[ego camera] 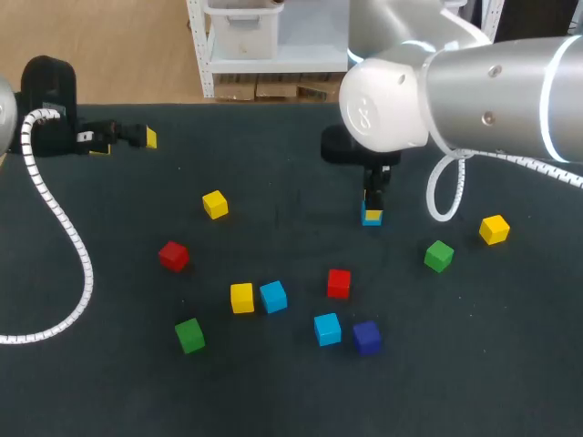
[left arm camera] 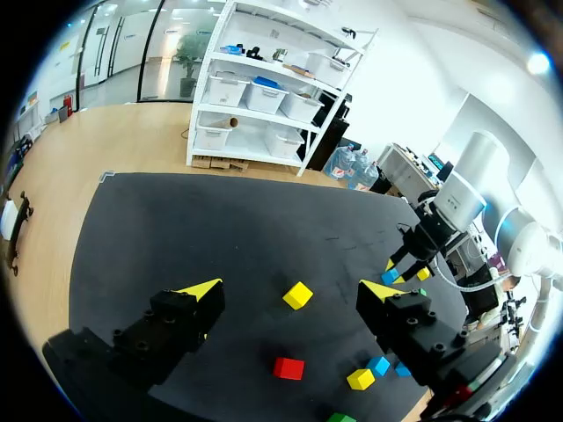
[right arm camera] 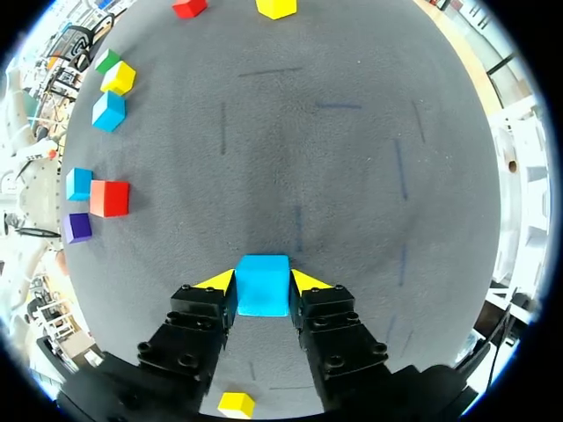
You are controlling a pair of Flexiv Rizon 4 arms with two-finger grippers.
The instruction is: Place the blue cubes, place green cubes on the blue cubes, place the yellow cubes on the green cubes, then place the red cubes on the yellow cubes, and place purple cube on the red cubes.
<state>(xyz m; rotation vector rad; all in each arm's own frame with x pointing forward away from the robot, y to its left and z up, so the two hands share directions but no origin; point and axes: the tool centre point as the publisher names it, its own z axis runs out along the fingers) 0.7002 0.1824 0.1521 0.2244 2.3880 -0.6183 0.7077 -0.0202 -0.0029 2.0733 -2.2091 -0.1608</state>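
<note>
Head view: right gripper [ego camera: 372,209] sits past the middle of the table [ego camera: 273,164], fingers clamped on a blue cube [ego camera: 372,218]. A green cube [ego camera: 438,256] and a yellow cube [ego camera: 494,228] lie near on its right; a red cube [ego camera: 339,283], two more blue cubes [ego camera: 273,296] and a purple cube [ego camera: 367,337] lie nearer the robot. The left gripper [ego camera: 127,138] is at the far left edge, well apart from them all. Left wrist view: left fingers spread wide apart, a yellow cube [left arm camera: 297,294] and other cubes on the mat ahead of them. Right wrist view: both yellow tips press the blue cube's sides, bare mat ahead; whether it touches the mat, cannot tell.
</note>
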